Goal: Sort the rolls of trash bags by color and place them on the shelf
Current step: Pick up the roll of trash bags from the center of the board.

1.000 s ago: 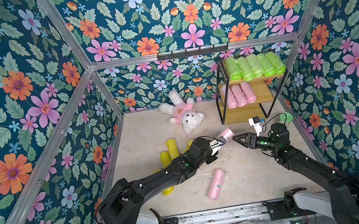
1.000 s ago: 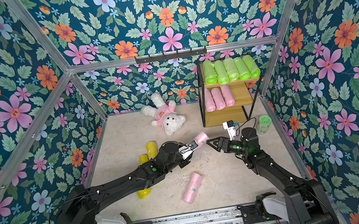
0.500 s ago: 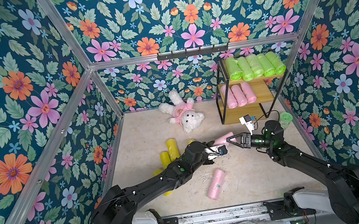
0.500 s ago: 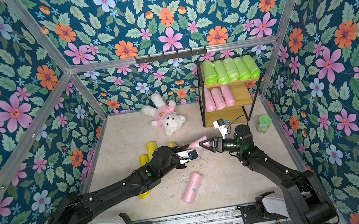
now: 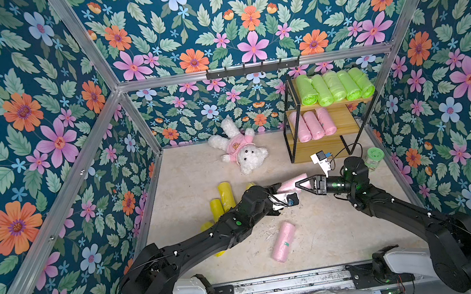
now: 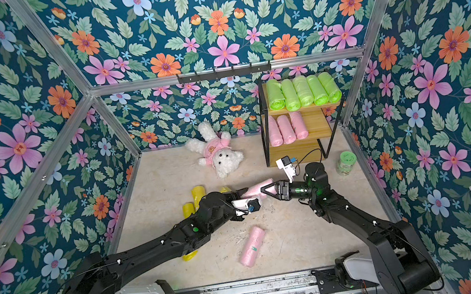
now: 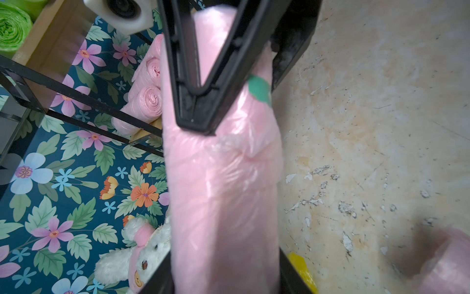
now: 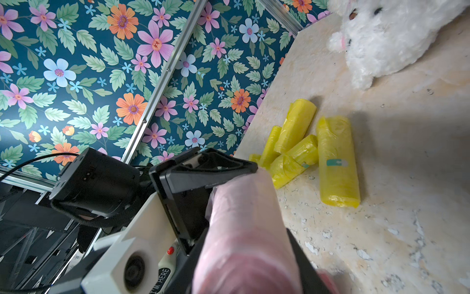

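Note:
A pale pink roll (image 5: pixel 289 184) hangs level above the floor between my two grippers. My right gripper (image 5: pixel 298 184) is shut on its right end; in the right wrist view the roll (image 8: pixel 244 229) fills its jaws. My left gripper (image 5: pixel 280 193) flanks the other end. In the left wrist view the roll (image 7: pixel 223 191) runs between its fingers, and whether they still press it is unclear. The shelf (image 5: pixel 341 119) stands at the back right, with several green rolls (image 5: pixel 334 87) on top and three pink rolls (image 5: pixel 313 125) on the middle board. Another pink roll (image 5: pixel 283 241) and several yellow rolls (image 5: pixel 224 193) lie on the floor.
A white teddy bear (image 5: pixel 241 153) lies near the back wall, left of the shelf. A small green-lidded jar (image 5: pixel 372 159) stands by the right wall. A black hook rail (image 5: pixel 252 67) sits on the frame bar partway up the back wall. Flowered walls close in three sides.
My right gripper has moved left onto the pink roll and closed on it. The left arm has brought the roll down to lie level, and its jaws have begun to loosen.

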